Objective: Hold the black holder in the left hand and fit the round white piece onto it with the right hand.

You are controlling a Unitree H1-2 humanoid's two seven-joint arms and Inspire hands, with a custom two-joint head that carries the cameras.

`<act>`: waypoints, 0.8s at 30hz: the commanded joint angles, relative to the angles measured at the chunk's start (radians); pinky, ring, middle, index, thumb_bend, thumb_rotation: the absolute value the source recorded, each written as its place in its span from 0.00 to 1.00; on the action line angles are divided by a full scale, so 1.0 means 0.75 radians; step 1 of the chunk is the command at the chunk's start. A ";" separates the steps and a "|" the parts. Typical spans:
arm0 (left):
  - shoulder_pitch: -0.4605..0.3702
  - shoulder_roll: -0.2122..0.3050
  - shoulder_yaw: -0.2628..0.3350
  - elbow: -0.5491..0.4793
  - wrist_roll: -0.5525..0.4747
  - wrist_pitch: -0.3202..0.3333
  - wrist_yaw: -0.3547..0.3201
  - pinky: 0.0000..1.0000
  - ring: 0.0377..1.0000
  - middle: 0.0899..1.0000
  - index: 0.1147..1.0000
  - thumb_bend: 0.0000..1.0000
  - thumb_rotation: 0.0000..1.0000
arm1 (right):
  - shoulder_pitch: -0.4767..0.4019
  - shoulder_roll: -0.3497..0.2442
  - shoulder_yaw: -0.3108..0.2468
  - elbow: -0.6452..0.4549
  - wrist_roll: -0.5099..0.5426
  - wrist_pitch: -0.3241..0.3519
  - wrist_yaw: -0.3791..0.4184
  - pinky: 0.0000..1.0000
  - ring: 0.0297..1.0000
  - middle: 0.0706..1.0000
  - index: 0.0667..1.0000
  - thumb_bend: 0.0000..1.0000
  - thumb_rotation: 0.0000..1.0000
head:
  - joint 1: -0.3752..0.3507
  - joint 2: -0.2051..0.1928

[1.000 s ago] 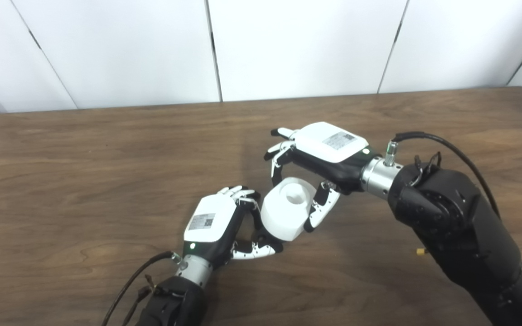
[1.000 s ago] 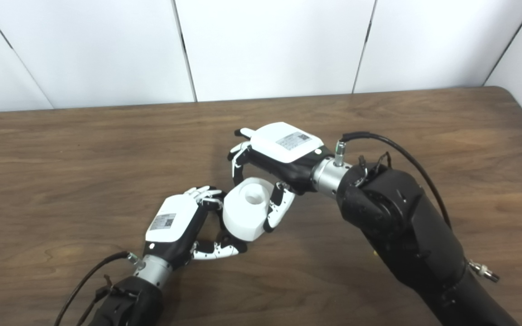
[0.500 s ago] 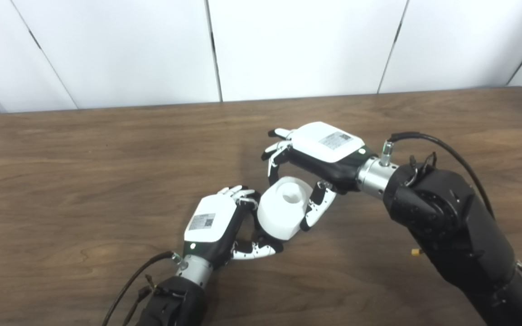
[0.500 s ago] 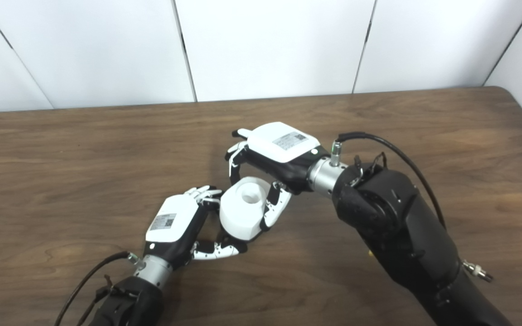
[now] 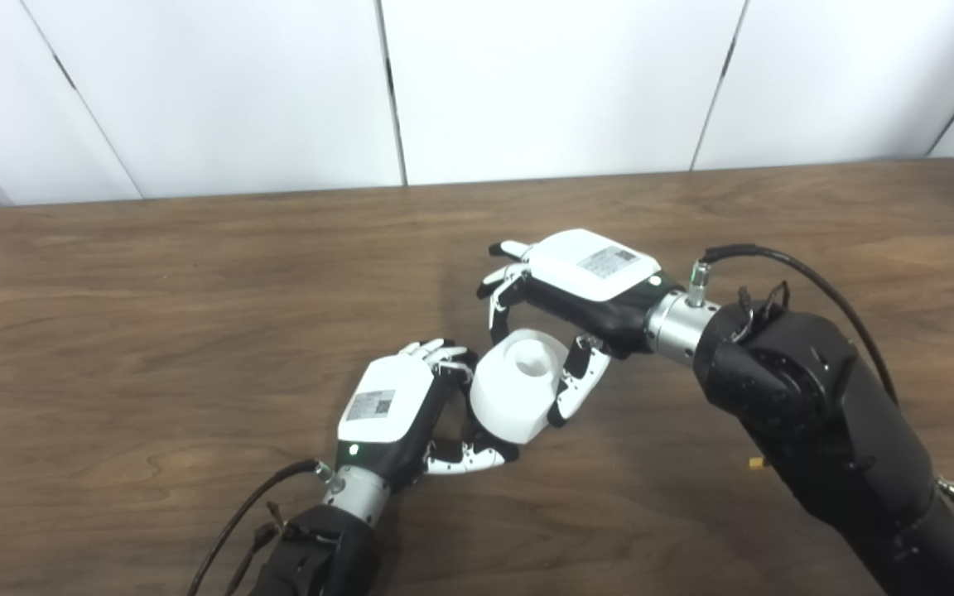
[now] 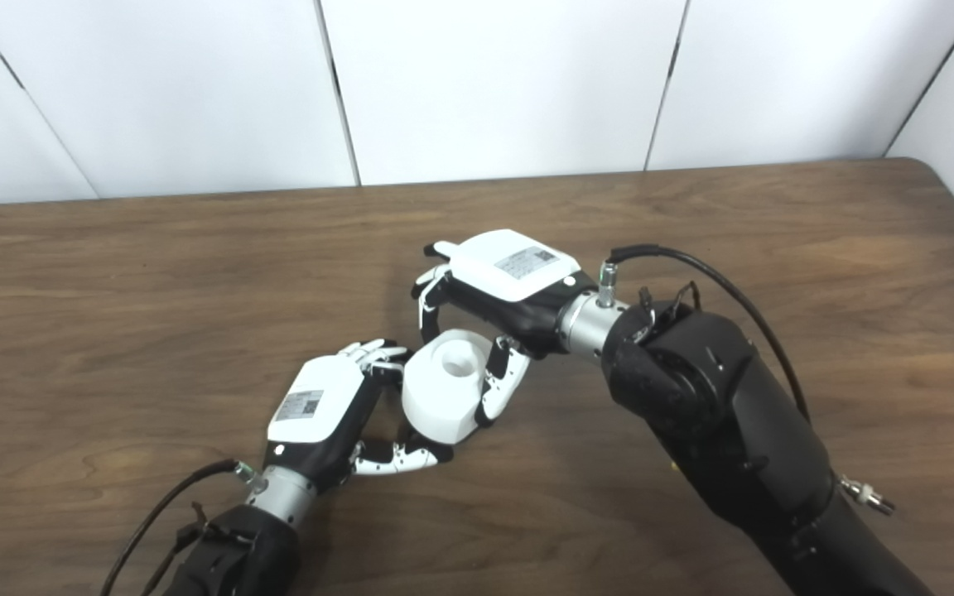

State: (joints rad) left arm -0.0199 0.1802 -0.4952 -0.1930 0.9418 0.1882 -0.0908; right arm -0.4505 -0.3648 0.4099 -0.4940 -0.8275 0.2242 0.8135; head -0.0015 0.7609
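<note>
The round white piece (image 5: 518,387), a thick disc with a hollow in its top, is tilted a little and held from above by my right hand (image 5: 585,273), fingers on its far side and thumb on its near right. My left hand (image 5: 390,406) lies just left of it, its fingers and thumb curled around something dark under the piece's lower left edge. That dark thing is the black holder, almost wholly hidden by the white piece and my fingers. The white piece presses against my left hand's fingertips.
Both hands work near the middle of a brown wooden table (image 5: 154,331). A tiny yellow bit (image 5: 752,465) sticks out from my right forearm. White wall panels stand behind the far edge.
My right hand has shifted the white piece slightly left and down, closer against my left hand. The left hand has stayed put.
</note>
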 commanded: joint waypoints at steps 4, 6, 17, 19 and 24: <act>0.049 0.003 -0.059 0.093 0.025 0.041 -0.122 0.89 0.88 0.79 0.42 0.52 0.06 | -0.011 -0.001 0.010 -0.002 -0.002 -0.048 -0.020 0.92 0.97 0.82 0.45 0.52 0.14 | 0.001 -0.001; 0.049 0.002 -0.059 0.094 0.026 0.040 -0.118 0.89 0.88 0.79 0.42 0.52 0.06 | -0.005 0.002 0.011 0.004 0.000 -0.053 -0.030 0.92 0.97 0.82 0.45 0.52 0.14 | 0.002 -0.002; 0.047 -0.004 -0.062 0.096 0.031 0.041 -0.115 0.89 0.88 0.79 0.42 0.52 0.06 | 0.007 0.006 0.021 0.021 -0.018 -0.078 -0.040 0.91 0.97 0.82 0.45 0.52 0.13 | 0.006 0.001; 0.046 -0.004 -0.063 0.098 0.033 0.039 -0.112 0.88 0.88 0.79 0.42 0.52 0.06 | 0.010 0.007 0.022 0.027 -0.017 -0.085 -0.048 0.91 0.96 0.82 0.45 0.52 0.13 | 0.005 0.000; 0.042 -0.006 -0.066 0.104 0.042 0.043 -0.117 0.88 0.88 0.79 0.42 0.52 0.06 | 0.015 0.008 0.026 0.039 -0.018 -0.104 -0.063 0.91 0.96 0.82 0.45 0.52 0.13 | 0.008 -0.003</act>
State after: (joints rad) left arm -0.0229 0.1770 -0.4981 -0.1906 0.9528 0.1907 -0.0907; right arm -0.4376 -0.3606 0.4199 -0.4813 -0.8323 0.1676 0.7730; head 0.0031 0.7578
